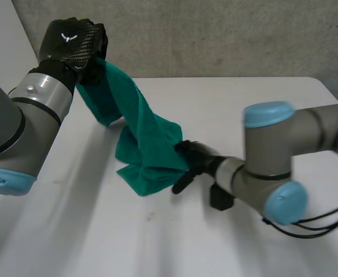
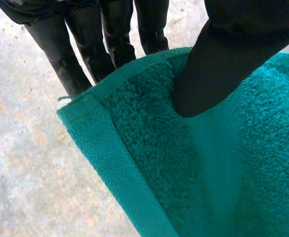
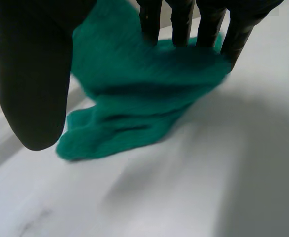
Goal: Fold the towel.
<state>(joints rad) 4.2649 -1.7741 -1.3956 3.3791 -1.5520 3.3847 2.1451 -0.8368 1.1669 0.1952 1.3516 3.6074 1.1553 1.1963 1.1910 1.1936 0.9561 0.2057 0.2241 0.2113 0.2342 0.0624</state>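
Observation:
The green towel hangs from my left hand, which is raised above the table's far left. Its lower part lies bunched on the white table. In the left wrist view the thumb presses the towel against the fingers near a hemmed corner, so this hand is shut on it. My right hand sits low on the table at the bunched towel's right edge. Its straight fingers touch the towel and the thumb stands apart, so the hand is open.
A grey wall runs behind the table's far edge. My right arm lies across the right half of the table. Bare table spreads in front of the towel and to the far right.

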